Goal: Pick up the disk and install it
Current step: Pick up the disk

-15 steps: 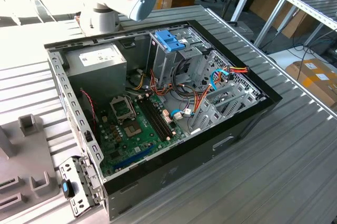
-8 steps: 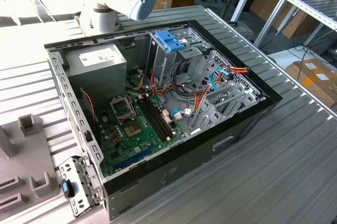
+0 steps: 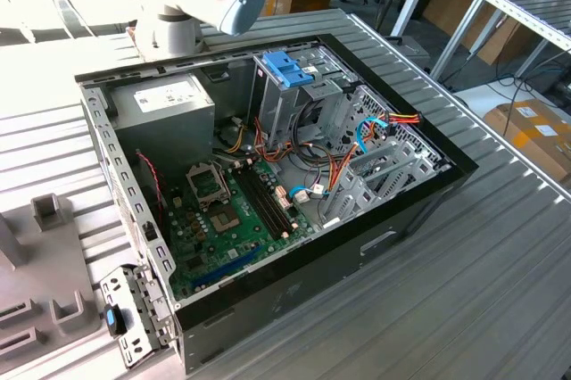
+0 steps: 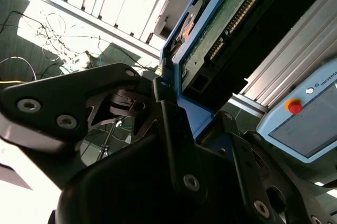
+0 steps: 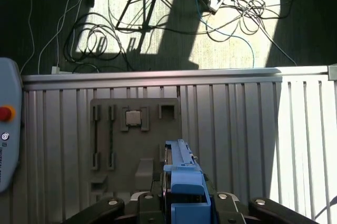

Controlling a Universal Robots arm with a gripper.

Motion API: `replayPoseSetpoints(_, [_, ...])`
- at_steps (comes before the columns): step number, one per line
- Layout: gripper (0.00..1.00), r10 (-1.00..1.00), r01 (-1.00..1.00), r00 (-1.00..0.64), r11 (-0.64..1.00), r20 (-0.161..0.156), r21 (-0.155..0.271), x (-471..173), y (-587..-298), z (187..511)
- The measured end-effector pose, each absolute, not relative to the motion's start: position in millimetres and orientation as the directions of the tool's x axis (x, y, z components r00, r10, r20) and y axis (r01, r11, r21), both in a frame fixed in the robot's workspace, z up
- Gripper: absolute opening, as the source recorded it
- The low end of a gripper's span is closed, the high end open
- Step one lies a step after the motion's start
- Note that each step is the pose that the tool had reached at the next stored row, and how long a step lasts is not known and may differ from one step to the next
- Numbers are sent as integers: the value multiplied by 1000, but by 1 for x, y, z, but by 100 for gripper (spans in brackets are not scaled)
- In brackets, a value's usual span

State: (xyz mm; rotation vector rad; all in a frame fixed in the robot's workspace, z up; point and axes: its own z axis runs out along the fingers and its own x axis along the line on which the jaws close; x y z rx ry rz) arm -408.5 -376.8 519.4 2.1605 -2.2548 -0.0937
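Disk point(image 4: 226, 24) is pinched edge-on by the gripper point(image 5: 187, 205) around its light-blue rails point(image 5: 184, 179), probably to leave the connector end free, hanging above the grey fixture tray point(image 5: 113, 129). Drive cage point(image 3: 294, 86) waits at one o'clock from the motherboard point(image 3: 223, 219) inside the open computer case point(image 3: 384, 233).

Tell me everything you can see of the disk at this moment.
The disk is a flat drive framed by light-blue plastic rails. In the second wrist view one face shows a green circuit board on a dark body. The gripper is clamped on its blue end, holding it above the ribbed metal table.
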Motion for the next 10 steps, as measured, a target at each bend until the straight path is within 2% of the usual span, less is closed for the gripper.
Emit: replayPoseSetpoints(10, [37,-999,-998,-43,42,-29,55,-400,-377,519])
